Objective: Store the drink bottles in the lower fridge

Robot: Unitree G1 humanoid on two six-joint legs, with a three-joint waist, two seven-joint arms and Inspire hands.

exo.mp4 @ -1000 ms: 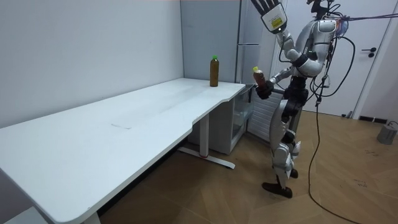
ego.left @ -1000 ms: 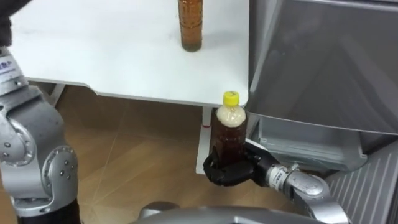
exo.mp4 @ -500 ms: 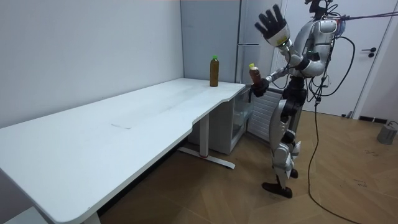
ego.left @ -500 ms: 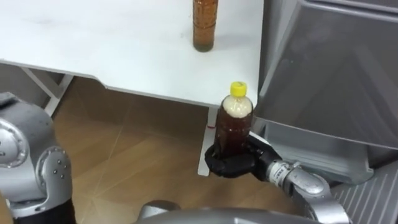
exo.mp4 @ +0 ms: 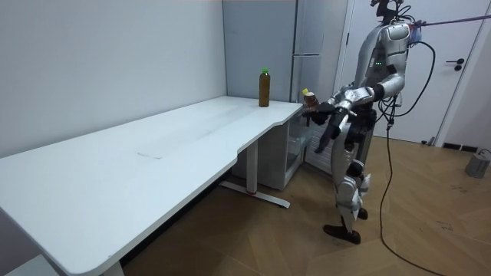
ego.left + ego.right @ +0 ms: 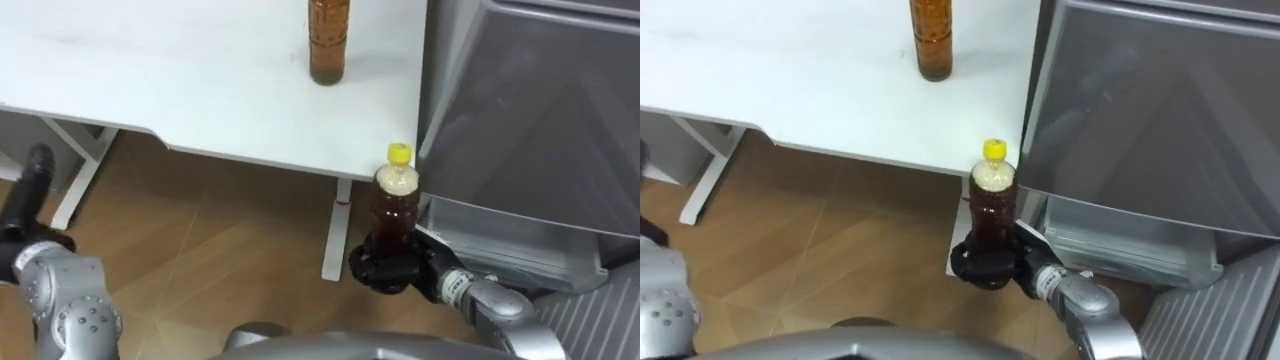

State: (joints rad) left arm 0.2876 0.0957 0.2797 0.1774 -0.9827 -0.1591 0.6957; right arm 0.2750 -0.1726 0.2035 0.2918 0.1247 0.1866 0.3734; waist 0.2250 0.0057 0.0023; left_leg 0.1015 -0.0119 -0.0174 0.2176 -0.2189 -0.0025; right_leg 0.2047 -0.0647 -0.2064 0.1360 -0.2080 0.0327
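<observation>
Yellow-capped drink bottle (image 6: 392,205) is sitting upright in the robot's right hand (image 6: 385,270), whose fingers are wrapping tight round the bottom third of it. It's hanging in the air just off the corner of the white table (image 6: 180,80), right beside what looks like the open lower compartment (image 6: 500,240) of the grey fridge (image 6: 530,110). Left hand (image 6: 28,195) is dangling low on the left, fingers loose and straight, holding nothing. Second bottle (image 6: 329,40), amber stuff, is waiting on the table near the fridge-side edge.

Handling-wise, I'm guessing it's a nearly full plastic bottle. That makes it fairly heavy and stiff enough not to crush, but smooth and a bit slippery. Gripping that low is making it top-heavy, so I'd be holding nearer the middle of the body and keeping it upright going into the compartment.
</observation>
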